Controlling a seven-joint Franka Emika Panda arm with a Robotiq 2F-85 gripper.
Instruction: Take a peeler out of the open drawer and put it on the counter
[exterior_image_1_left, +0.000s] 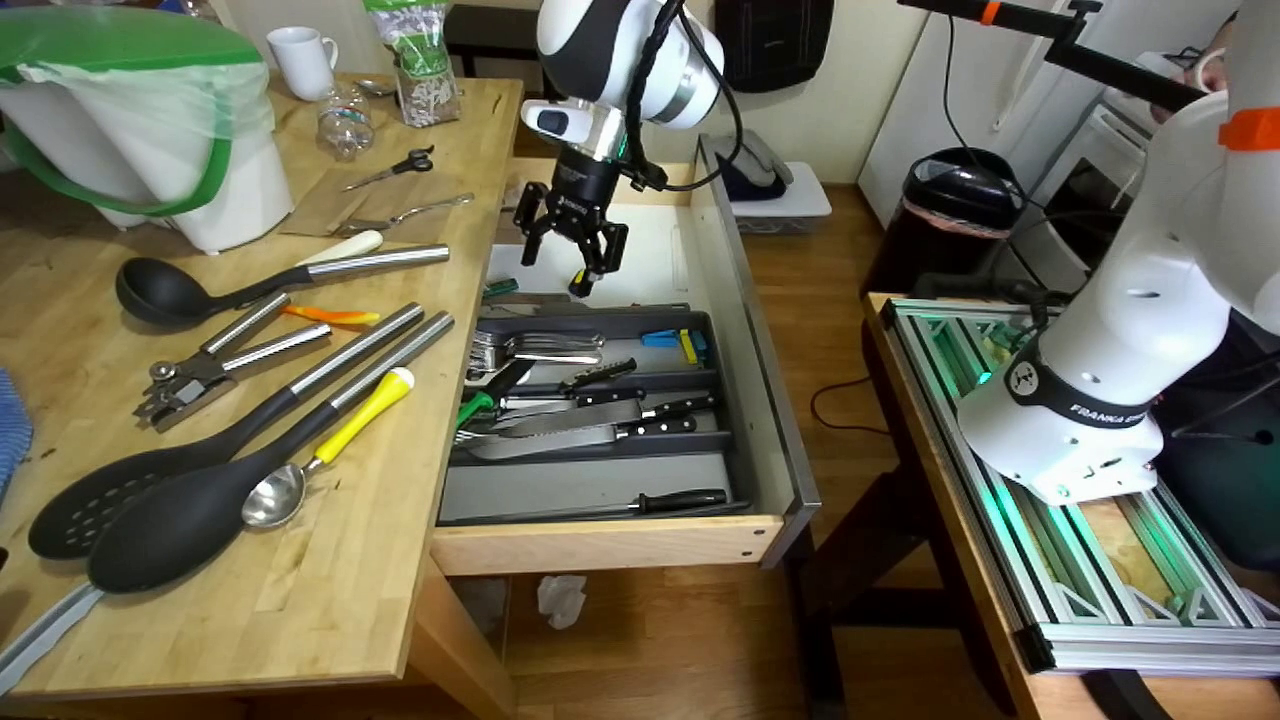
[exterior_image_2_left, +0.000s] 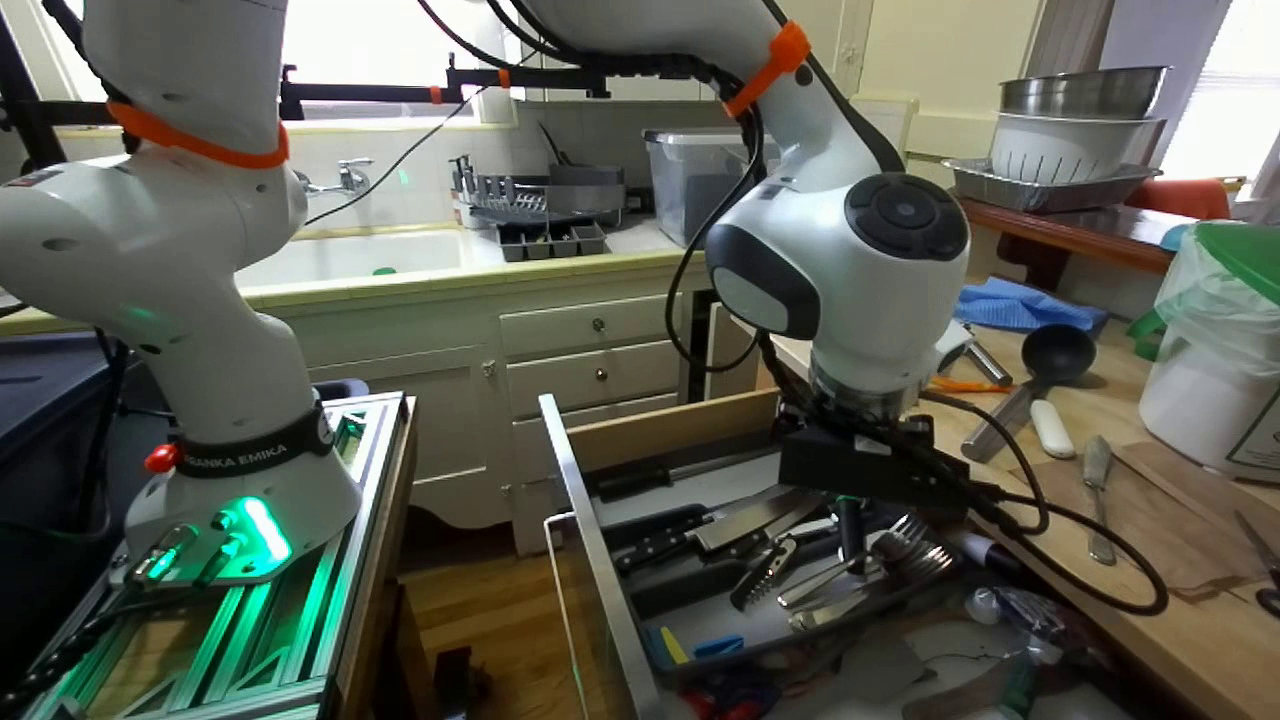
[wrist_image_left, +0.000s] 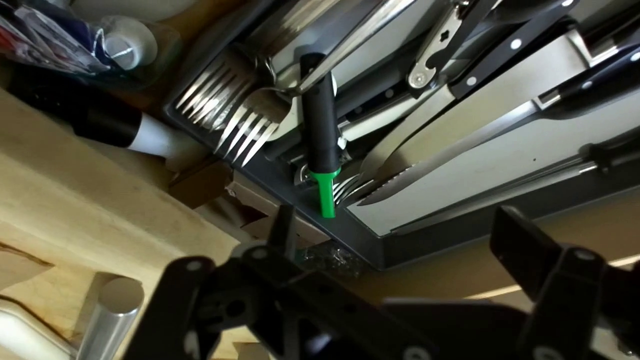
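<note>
In both exterior views the drawer (exterior_image_1_left: 600, 548) stood open at the side of the table (exterior_image_1_left: 330, 590). The gripper (exterior_image_1_left: 565, 268) hung above the drawer with its tips downward, and the wrist view showed well that its fingers (wrist_image_left: 525, 247) were wide apart. A grey tray (exterior_image_1_left: 580, 485) with several compartments was in the drawer. Forks (wrist_image_left: 252, 117), knives (wrist_image_left: 465, 130) and a steel rod (exterior_image_1_left: 680, 501) lay in it. Among them there was also a tool (wrist_image_left: 324, 145) with black handle and green end; the handle of one fork crossed over it, and the green end was just beside the tray's edge. I could not tell for certain whether this tool was the peeler, nor to which compartment it belonged.

On the table lay a ladle (exterior_image_1_left: 165, 293), a slotted spoon (exterior_image_1_left: 140, 490), a black spoon (exterior_image_1_left: 195, 520), a scoop (exterior_image_1_left: 345, 432) with yellow handle, and scissors (exterior_image_1_left: 400, 168). A mug (exterior_image_1_left: 300, 62) stood upright near a bag (exterior_image_1_left: 420, 65), and a bucket (exterior_image_1_left: 185, 140) with green lid stood also on the table.
</note>
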